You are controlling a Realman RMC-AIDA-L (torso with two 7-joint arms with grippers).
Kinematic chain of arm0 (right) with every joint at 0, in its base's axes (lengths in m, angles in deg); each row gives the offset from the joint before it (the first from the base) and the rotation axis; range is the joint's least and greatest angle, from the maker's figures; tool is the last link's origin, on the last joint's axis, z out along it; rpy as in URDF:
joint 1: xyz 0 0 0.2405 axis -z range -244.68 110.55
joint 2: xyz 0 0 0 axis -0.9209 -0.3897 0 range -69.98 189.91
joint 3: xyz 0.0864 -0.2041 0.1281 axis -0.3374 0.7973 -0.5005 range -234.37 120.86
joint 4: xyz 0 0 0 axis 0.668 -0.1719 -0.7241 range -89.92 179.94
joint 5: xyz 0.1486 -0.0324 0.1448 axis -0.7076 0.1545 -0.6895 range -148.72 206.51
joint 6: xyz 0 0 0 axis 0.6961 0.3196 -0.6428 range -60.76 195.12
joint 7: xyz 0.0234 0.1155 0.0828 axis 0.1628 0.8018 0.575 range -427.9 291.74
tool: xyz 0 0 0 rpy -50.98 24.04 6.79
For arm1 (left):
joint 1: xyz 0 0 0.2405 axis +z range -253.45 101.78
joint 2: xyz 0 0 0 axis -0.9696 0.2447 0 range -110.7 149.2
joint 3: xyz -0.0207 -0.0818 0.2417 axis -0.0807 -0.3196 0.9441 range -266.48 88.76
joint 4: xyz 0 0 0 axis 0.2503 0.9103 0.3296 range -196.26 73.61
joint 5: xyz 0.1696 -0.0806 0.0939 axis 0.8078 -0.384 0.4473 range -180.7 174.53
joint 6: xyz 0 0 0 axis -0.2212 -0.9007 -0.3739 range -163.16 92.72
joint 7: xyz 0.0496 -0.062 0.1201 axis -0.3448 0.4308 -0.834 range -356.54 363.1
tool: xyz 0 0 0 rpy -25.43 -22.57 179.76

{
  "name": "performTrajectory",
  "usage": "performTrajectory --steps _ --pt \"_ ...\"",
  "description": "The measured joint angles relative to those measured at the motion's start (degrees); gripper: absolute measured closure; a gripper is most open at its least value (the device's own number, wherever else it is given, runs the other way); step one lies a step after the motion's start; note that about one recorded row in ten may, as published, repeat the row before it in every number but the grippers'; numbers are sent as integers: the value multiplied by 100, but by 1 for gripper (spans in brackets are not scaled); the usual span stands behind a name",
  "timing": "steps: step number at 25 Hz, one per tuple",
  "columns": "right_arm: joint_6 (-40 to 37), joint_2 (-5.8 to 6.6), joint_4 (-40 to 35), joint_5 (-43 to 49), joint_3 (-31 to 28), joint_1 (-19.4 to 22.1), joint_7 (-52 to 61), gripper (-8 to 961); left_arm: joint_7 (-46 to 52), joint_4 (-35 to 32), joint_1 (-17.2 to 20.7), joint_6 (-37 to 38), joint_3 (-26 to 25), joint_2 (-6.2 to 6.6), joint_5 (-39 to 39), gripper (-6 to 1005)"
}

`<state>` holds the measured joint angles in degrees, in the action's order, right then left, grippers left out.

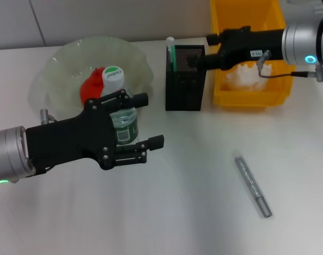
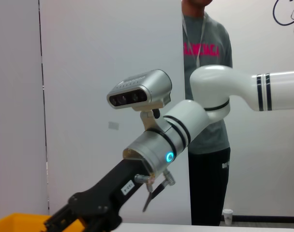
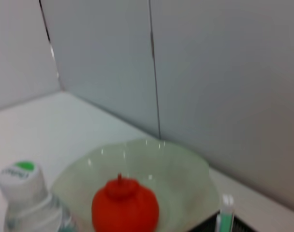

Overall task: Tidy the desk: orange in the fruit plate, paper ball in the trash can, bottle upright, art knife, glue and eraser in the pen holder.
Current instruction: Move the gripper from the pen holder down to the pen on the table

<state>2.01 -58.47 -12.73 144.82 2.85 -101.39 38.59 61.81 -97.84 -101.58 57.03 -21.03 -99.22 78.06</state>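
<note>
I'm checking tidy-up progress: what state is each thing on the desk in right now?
Orange: in the fruit plate.
Bottle: upright, partly hidden behind the open left gripper.
Paper ball: inside the trash can.
Pen holder: upright, a white-green stick inside.
Grey knife: lying flat on the desk.
Right gripper: over the pen holder, fingers unclear.

Bottle (image 1: 120, 114) and left gripper (image 1: 145, 121) half hide orange (image 1: 91, 86)
</note>
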Motion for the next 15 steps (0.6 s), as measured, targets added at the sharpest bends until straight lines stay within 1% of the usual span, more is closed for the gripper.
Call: performTrajectory --steps 1,2,3,4,5,7,8,9,10,12,14,15 --pt "-42 -14 -181 171 88 52 197 128 0 4 18 -5 0 0 0 184" --pt "-154 -54 -621 553 285 187 582 128 0 4 24 -9 0 0 0 184" --pt "-154 -54 -621 553 285 187 582 127 0 4 24 -9 0 0 0 184" --pt "-251 -75 -938 751 409 299 862 127 0 4 31 -27 1 0 0 184" --pt "-251 -75 -938 751 409 299 862 127 0 4 31 -27 1 0 0 184" --pt "-407 -81 -1246 890 508 404 1184 127 0 4 43 -37 4 0 0 184" --pt "-506 -81 -1379 944 524 438 1306 127 0 4 52 -38 10 -1 -1 184" --pt "-784 -82 -1656 1089 538 486 1605 127 1 4 61 -38 17 0 -1 184" --pt "-784 -82 -1656 1089 538 486 1605 128 1 4 61 -38 17 0 -1 184" --pt "-1077 -81 -1909 1307 544 502 1880 128 18 9 72 -29 37 0 -2 184" --pt "-1556 -85 -2357 1704 631 512 2294 128 32 13 80 -14 45 -1 -2 184" --pt "-1556 -85 -2357 1704 631 512 2294 128 34 13 80 -13 46 -1 -2 184"
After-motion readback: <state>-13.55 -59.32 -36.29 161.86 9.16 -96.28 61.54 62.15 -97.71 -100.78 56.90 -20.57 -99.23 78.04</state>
